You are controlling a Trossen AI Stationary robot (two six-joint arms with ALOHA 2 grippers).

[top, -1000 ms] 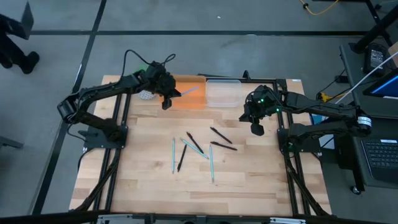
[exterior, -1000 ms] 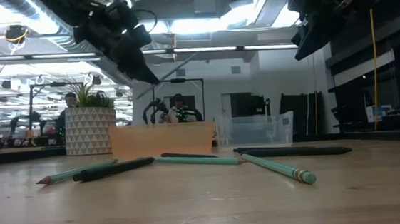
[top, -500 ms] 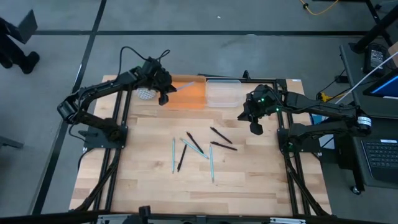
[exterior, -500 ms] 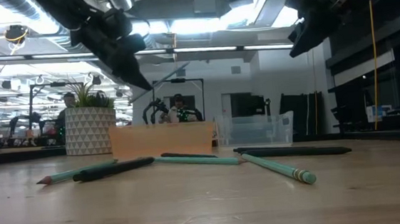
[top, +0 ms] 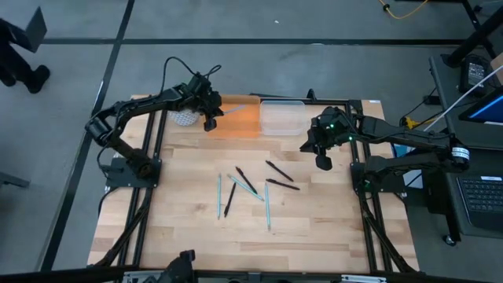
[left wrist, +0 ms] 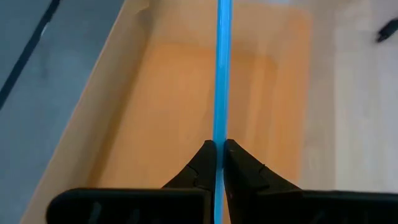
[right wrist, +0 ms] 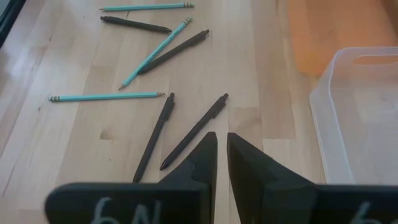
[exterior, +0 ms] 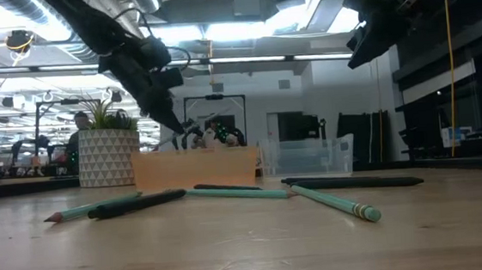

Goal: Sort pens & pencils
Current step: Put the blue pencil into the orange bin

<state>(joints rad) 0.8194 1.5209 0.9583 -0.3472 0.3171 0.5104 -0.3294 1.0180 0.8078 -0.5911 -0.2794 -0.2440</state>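
Left gripper (left wrist: 219,152): hanging over the near-left corner of the orange bin (top: 240,119) at the back of the table (top: 314,228), fingers pinched tight on a blue pencil (left wrist: 221,74) that is running straight out ahead of them above the bin's floor
Right gripper (right wrist: 217,146): hovering above the table's right side, just in front of the clear bin (top: 281,118), fingers nearly touching with only a thin slit between them and nothing in it
Pens and pencils (top: 250,189): lying loose on the wood at the table's middle, well apart from both bins; three light teal pencils and four black pens are showing
Teal pencils: one is lying by itself at the left of the scatter (top: 218,196), one at its right, one crossing the black pens in the centre
Black pens: two are sitting side by side nearest the right gripper (right wrist: 186,127), not touching it
Bins: orange and clear are standing side by side along the far edge
Planter (exterior: 105,154): a patterned white pot with green leaves is standing at the back left
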